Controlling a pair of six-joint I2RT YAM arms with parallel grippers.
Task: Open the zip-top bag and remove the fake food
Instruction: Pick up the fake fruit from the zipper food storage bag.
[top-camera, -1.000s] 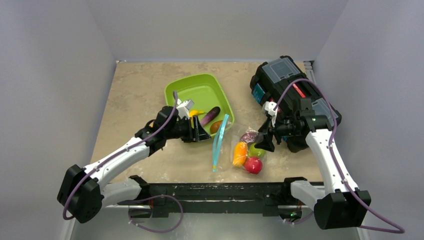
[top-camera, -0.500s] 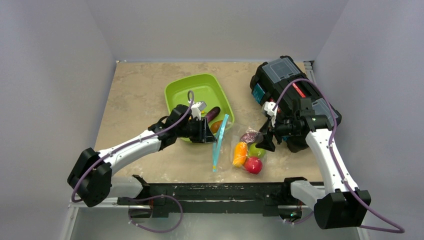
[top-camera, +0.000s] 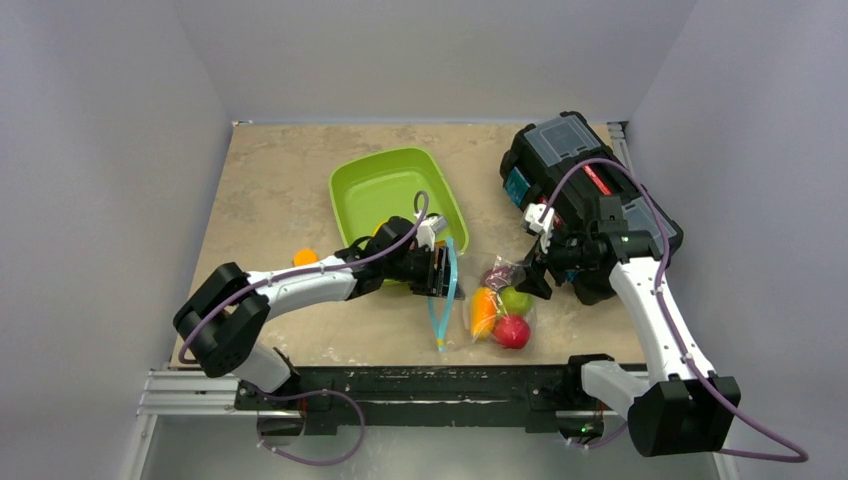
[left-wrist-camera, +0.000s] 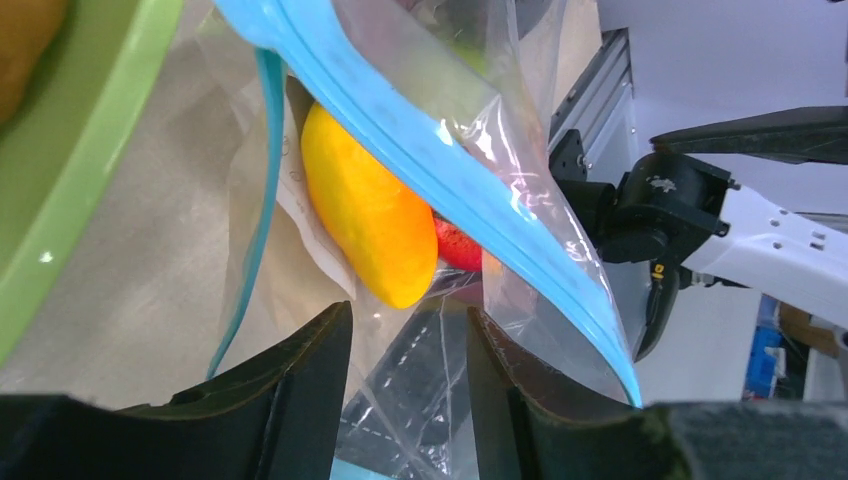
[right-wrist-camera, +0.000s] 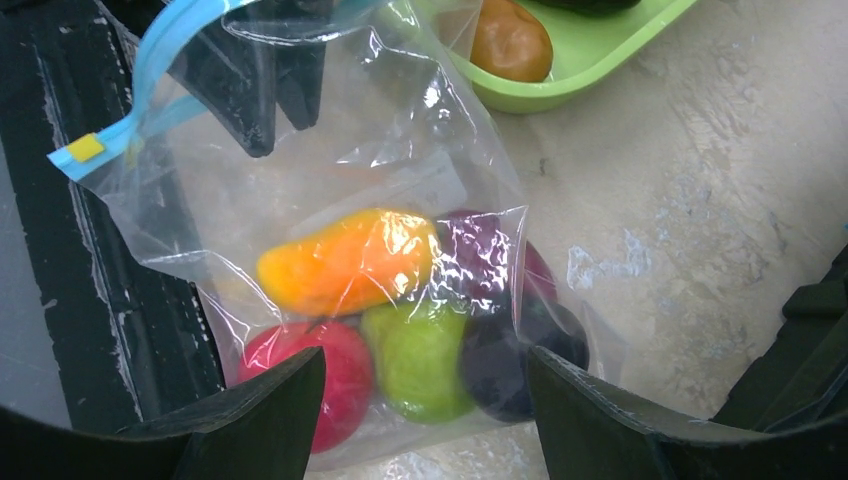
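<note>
The zip-top bag (top-camera: 492, 287) lies right of the green tray (top-camera: 385, 185), its blue zip strip (top-camera: 441, 312) towards my left arm. Inside it are fake food pieces: an orange piece (right-wrist-camera: 345, 260), a red apple (right-wrist-camera: 335, 372), a green pear (right-wrist-camera: 420, 365), a dark piece (right-wrist-camera: 500, 360) and a maroon one (right-wrist-camera: 480, 250). My left gripper (top-camera: 443, 270) (left-wrist-camera: 408, 315) is open at the bag's mouth, with clear film across the gap and the zip strip (left-wrist-camera: 450, 170) running over its right finger. My right gripper (top-camera: 528, 283) (right-wrist-camera: 425, 358) stands open over the bag's closed end.
A brown piece (right-wrist-camera: 510, 40) lies in the green tray (right-wrist-camera: 600, 50). A black toolbox (top-camera: 580, 180) stands at the back right, close behind my right arm. A small orange block (top-camera: 305, 257) sits just behind the left forearm. The black rail (top-camera: 430, 380) runs along the near edge.
My left arm has swung right from the tray to the bag's mouth, and the zip strip has shifted slightly. The arm now hides most of the pieces in the tray from the top view. The right arm has barely moved.
</note>
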